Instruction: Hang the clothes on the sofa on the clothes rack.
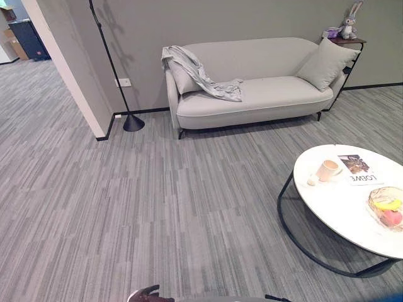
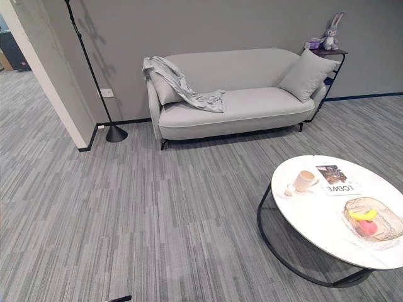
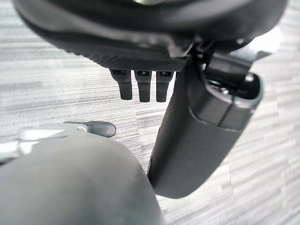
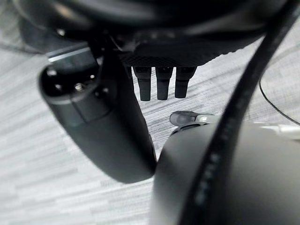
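Note:
A grey garment (image 1: 200,77) lies draped over the left armrest and back of the light grey sofa (image 1: 264,94), with one end trailing onto the seat. The sofa stands against the far wall, several steps across the carpet from me. My left hand (image 3: 140,86) hangs low over the carpet, its fingers straight and nothing in it. Beside me my right hand (image 4: 161,84) hangs the same way, fingers straight and holding nothing. Both hands are far from the garment.
A round white coffee table (image 1: 334,207) on a black frame stands at the right with a mug (image 1: 327,170), a magazine and a fruit bowl (image 1: 386,207). A black pole on a cone base (image 1: 132,123) stands left of the sofa by a wall corner. A side table bears a plush rabbit (image 1: 350,24).

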Robot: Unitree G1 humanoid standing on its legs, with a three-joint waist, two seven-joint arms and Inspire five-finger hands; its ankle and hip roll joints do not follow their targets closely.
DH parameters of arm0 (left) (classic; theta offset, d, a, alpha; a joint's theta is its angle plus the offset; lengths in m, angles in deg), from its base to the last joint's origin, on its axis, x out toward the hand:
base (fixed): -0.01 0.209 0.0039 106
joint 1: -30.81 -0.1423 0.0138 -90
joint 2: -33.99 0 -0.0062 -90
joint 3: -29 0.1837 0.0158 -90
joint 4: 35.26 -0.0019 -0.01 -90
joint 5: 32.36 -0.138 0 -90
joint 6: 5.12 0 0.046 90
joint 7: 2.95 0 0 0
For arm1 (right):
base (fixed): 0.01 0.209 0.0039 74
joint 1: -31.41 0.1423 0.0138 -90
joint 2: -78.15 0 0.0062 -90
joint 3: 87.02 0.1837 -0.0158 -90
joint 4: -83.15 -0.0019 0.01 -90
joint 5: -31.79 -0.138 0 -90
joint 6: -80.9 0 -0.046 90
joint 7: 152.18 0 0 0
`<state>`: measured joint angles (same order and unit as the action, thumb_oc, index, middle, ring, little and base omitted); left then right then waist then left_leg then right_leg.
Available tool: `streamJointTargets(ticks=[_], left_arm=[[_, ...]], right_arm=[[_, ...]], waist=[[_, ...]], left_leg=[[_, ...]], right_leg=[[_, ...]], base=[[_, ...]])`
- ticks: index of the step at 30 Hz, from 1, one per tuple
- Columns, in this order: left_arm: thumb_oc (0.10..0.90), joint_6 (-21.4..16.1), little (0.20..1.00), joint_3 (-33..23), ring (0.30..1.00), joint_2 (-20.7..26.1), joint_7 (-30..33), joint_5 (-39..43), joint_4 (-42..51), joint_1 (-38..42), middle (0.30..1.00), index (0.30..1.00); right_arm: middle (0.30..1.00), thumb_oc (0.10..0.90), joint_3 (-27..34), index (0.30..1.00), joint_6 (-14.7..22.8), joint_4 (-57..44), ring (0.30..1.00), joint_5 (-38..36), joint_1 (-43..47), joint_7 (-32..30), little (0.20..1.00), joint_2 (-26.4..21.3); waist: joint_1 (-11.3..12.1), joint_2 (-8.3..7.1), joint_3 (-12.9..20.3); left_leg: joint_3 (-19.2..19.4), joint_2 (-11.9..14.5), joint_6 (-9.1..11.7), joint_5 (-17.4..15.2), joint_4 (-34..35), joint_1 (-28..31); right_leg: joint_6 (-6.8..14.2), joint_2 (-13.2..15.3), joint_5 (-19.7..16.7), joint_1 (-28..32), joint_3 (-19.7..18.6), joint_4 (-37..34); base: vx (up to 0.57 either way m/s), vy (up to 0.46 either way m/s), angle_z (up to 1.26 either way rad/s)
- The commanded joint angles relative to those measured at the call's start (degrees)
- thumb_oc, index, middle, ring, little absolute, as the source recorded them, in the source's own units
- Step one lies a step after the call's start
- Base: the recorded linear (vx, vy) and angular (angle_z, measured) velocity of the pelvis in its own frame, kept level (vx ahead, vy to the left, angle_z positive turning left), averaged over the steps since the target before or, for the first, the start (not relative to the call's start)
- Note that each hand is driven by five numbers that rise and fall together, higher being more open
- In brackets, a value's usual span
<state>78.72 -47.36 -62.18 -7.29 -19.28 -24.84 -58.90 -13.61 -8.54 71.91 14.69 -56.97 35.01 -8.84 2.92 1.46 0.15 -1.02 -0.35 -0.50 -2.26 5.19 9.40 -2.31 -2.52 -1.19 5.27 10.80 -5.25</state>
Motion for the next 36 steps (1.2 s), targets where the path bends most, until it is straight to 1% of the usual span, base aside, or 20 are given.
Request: streamJointTargets(ticks=[1, 6, 8, 9, 10, 12, 13, 15, 16, 17, 19, 20, 21, 22, 23, 24, 26, 30, 34, 36], left_arm=[[0.800, 0.15, 0.900, 4.37, 0.900, -1.17, 0.15, -7.08, -2.77, 1.50, 0.900, 0.900], [0.800, -0.15, 0.900, 6.57, 0.900, -0.52, 0.94, -9.44, -1.40, 3.00, 0.900, 0.900], [0.800, -0.70, 0.900, 7.19, 0.900, 0.07, 1.95, -9.50, 0.13, 3.89, 0.900, 0.900], [0.800, -1.30, 0.900, 7.47, 0.900, 0.36, 2.59, -9.24, 0.96, 4.56, 0.900, 0.900], [0.800, -1.30, 0.900, 7.47, 0.900, 0.36, 2.59, -9.24, 0.96, 4.57, 0.900, 0.900], [0.800, -1.19, 0.900, 7.63, 0.900, 0.37, 2.79, -8.96, 0.52, 4.40, 0.900, 0.900], [0.800, -1.20, 0.900, 7.63, 0.900, 0.37, 2.79, -8.96, 0.51, 4.41, 0.900, 0.900], [0.800, -1.06, 0.900, 7.83, 0.900, 0.39, 2.55, -9.13, 0.04, 4.40, 0.900, 0.900], [0.800, -1.00, 0.900, 8.49, 0.900, 0.24, 2.45, -9.82, -0.30, 4.48, 0.900, 0.900], [0.800, -1.00, 0.900, 8.51, 0.900, 0.23, 2.45, -9.83, -0.30, 4.47, 0.900, 0.900], [0.800, -1.09, 0.900, 9.00, 0.900, 0.28, 2.34, -10.41, -0.49, 4.50, 0.900, 0.900], [0.800, -1.12, 0.900, 9.27, 0.900, 0.17, 2.37, -10.50, -0.57, 4.70, 0.900, 0.900], [0.800, -1.00, 0.900, 9.36, 0.900, 0.39, 2.26, -10.83, -0.63, 4.94, 0.900, 0.900], [0.800, -1.06, 0.900, 9.48, 0.900, 0.43, 2.36, -11.01, -0.58, 5.17, 0.900, 0.900], [0.800, -1.06, 0.900, 9.49, 0.900, 0.42, 2.36, -11.02, -0.58, 5.20, 0.900, 0.900], [0.800, -1.12, 0.900, 9.71, 0.900, 0.30, 2.47, -11.38, -0.75, 5.64, 0.900, 0.900], [0.800, -1.23, 0.900, 10.47, 0.900, -0.02, 2.11, -13.09, -1.23, 6.18, 0.900, 0.900], [0.800, -1.41, 0.900, 11.06, 0.900, -0.41, 1.43, -13.94, -1.39, 5.90, 0.900, 0.900], [0.800, -1.68, 0.900, 10.84, 0.900, -1.07, 1.43, -14.92, -2.93, 4.65, 0.900, 0.900], [0.800, -1.21, 0.900, 9.52, 0.900, -1.76, 1.56, -13.18, -2.74, 4.77, 0.900, 0.900]], right_arm=[[0.900, 0.800, -8.60, 0.900, -0.70, 2.08, 0.900, 13.56, 1.64, 0.14, 0.900, 4.43], [0.900, 0.800, -11.27, 0.900, -0.81, 0.33, 0.900, 16.63, 2.98, -0.05, 0.900, 4.54], [0.900, 0.800, -10.97, 0.900, -0.93, 0.00, 0.900, 15.72, 3.89, -0.22, 0.900, 4.40], [0.900, 0.800, -10.04, 0.900, -0.69, -0.46, 0.900, 13.84, 4.64, -0.62, 0.900, 4.24], [0.900, 0.800, -10.04, 0.900, -0.69, -0.46, 0.900, 13.84, 4.65, -0.62, 0.900, 4.24], [0.900, 0.800, -8.99, 0.900, -0.47, -0.96, 0.900, 11.37, 4.54, -0.66, 0.900, 4.20], [0.900, 0.800, -8.99, 0.900, -0.47, -0.96, 0.900, 11.37, 4.55, -0.66, 0.900, 4.20], [0.900, 0.800, -8.25, 0.900, -0.20, -1.50, 0.900, 9.65, 4.37, -0.78, 0.900, 4.12], [0.900, 0.800, -6.48, 0.900, 0.40, -2.23, 0.900, 6.89, 4.00, -1.05, 0.900, 4.06], [0.900, 0.800, -6.48, 0.900, 0.39, -2.24, 0.900, 6.89, 3.99, -1.05, 0.900, 4.05], [0.900, 0.800, -4.64, 0.900, 0.81, -2.39, 0.900, 4.52, 3.44, -1.18, 0.900, 3.86], [0.900, 0.800, -4.27, 0.900, 0.80, -2.39, 0.900, 4.13, 3.39, -1.31, 0.900, 3.75], [0.900, 0.800, -3.71, 0.900, 0.55, -1.91, 0.900, 3.28, 3.35, -1.34, 0.900, 3.69], [0.900, 0.800, -3.40, 0.900, 0.30, -1.55, 0.900, 2.55, 3.43, -1.24, 0.900, 3.71], [0.900, 0.800, -3.38, 0.900, 0.30, -1.54, 0.900, 2.54, 3.46, -1.24, 0.900, 3.70], [0.900, 0.800, -2.87, 0.900, 0.22, -1.18, 0.900, 1.36, 3.54, -1.10, 0.900, 3.81], [0.900, 0.800, -1.70, 0.900, -0.18, -0.68, 0.900, -1.56, 3.00, -0.40, 0.900, 4.46], [0.900, 0.800, -0.79, 0.900, -0.28, -0.11, 0.900, -2.55, 1.95, 0.42, 0.900, 4.56], [0.900, 0.800, -0.55, 0.900, -0.11, 0.41, 0.900, -2.43, -0.35, 1.16, 0.900, 4.00], [0.900, 0.800, -1.61, 0.900, -0.11, 1.57, 0.900, -0.26, -0.99, 1.04, 0.900, 2.73]], waist=[[0.85, -2.65, -0.37], [0.56, -2.52, -1.53], [0.36, -2.08, -2.80], [-0.14, -1.73, -3.98], [-0.15, -1.78, -3.98], [-0.97, -1.54, -5.76], [-0.92, -1.62, -5.79], [-1.23, -1.68, -6.88], [-1.14, -1.39, -7.22], [-1.11, -1.46, -7.20], [-1.37, -0.67, -7.11], [-1.42, -0.26, -7.08], [-1.67, -0.14, -6.99], [-1.65, 0.15, -7.02], [-1.50, 0.23, -7.01], [-1.26, 0.12, -6.94], [-1.50, -0.10, -7.07], [-1.97, 0.59, -6.66], [-3.39, 1.36, -4.94], [-3.46, 1.95, -4.52]], left_leg=[[-0.28, -4.94, -3.29, -3.71, -0.19, -2.37], [-0.60, -5.30, -3.96, -3.68, -0.19, -3.16], [-0.90, -5.35, -4.52, -3.47, -0.19, -3.58], [-1.18, -5.90, -5.16, -3.50, -0.19, -3.30], [-1.18, -5.96, -5.18, -3.48, -0.19, -3.33], [-0.86, -7.16, -6.64, -4.01, -0.19, -1.13], [-0.80, -7.29, -6.69, -3.99, -0.19, -1.14], [-0.22, -7.87, -7.35, -4.40, -0.19, 0.08], [0.98, -7.98, -7.53, -5.14, -0.19, 1.01], [1.00, -8.06, -7.54, -5.14, -0.19, 0.98], [2.19, -6.85, -6.87, -6.12, -0.19, 1.90], [2.71, -6.06, -6.26, -6.38, -0.19, 1.99], [2.93, -5.41, -5.41, -6.78, -0.19, 1.95], [3.39, -4.88, -4.94, -7.15, -0.19, 1.96], [3.54, -4.80, -4.93, -7.12, -0.19, 1.92], [4.55, -4.93, -4.73, -7.36, -0.19, 1.66], [6.42, -4.87, -3.96, -8.72, -0.19, 3.26], [7.70, -4.45, -3.50, -9.96, -0.19, 4.85], [6.58, -1.83, -2.14, -10.97, -0.19, 7.63], [6.32, 1.63, 0.66, -2.90, -7.52, 5.47]], right_leg=[[4.13, 3.11, 6.21, 4.33, -1.03, 0.25], [4.29, 3.73, 6.29, 2.71, -0.51, 2.78], [4.33, 4.31, 7.80, -0.42, -0.11, 8.64], [4.94, 5.19, 9.06, -3.09, 0.18, 15.25], [4.96, 5.28, 9.24, -3.26, 0.18, 15.58], [6.06, 8.18, 6.16, -8.44, 0.24, 29.36], [6.12, 8.32, 6.32, -8.63, 0.13, 29.72], [6.40, 10.01, 4.07, -11.97, 0.18, 37.68], [6.72, 12.90, 3.75, -14.45, 2.58, 41.77], [6.74, 12.98, 3.83, -14.56, 2.52, 41.93], [7.30, 13.27, 4.86, -14.22, 4.51, 38.13], [6.77, 11.95, 6.03, -14.34, 4.90, 34.16], [7.02, 9.45, 5.99, -14.63, 3.82, 24.68], [7.34, 7.89, 4.24, -14.21, 3.03, 17.96], [7.27, 7.69, 3.84, -14.03, 2.97, 17.38], [7.68, 6.71, 0.73, -14.33, 2.21, 10.38], [9.97, 6.15, -3.16, -15.37, 1.67, 0.25], [10.86, 6.67, -3.25, -18.33, 0.06, 0.25], [9.09, 4.55, -5.13, -16.69, -2.42, 0.25], [6.71, 1.46, -3.76, -14.27, -3.37, 0.25]], base=[[0.00, 0.040, -0.02], [0.00, 0.072, 0.03], [-0.05, 0.119, 0.09], [-0.02, 0.110, 0.02], [0.03, 0.154, -0.03], [0.04, 0.128, -0.03], [0.03, 0.085, -0.03], [0.07, 0.075, 0.04], [0.09, 0.067, 0.00], [0.17, 0.047, -0.15], [0.16, -0.042, -0.18], [0.20, -0.183, -0.17], [0.21, -0.225, -0.36], [0.15, -0.174, -0.43], [0.11, -0.108, -0.57], [0.12, -0.094, -0.51], [0.36, -0.197, -0.39], [0.38, -0.141, -0.32], [0.60, -0.284, -0.09], [0.76, -0.485, 0.03]])
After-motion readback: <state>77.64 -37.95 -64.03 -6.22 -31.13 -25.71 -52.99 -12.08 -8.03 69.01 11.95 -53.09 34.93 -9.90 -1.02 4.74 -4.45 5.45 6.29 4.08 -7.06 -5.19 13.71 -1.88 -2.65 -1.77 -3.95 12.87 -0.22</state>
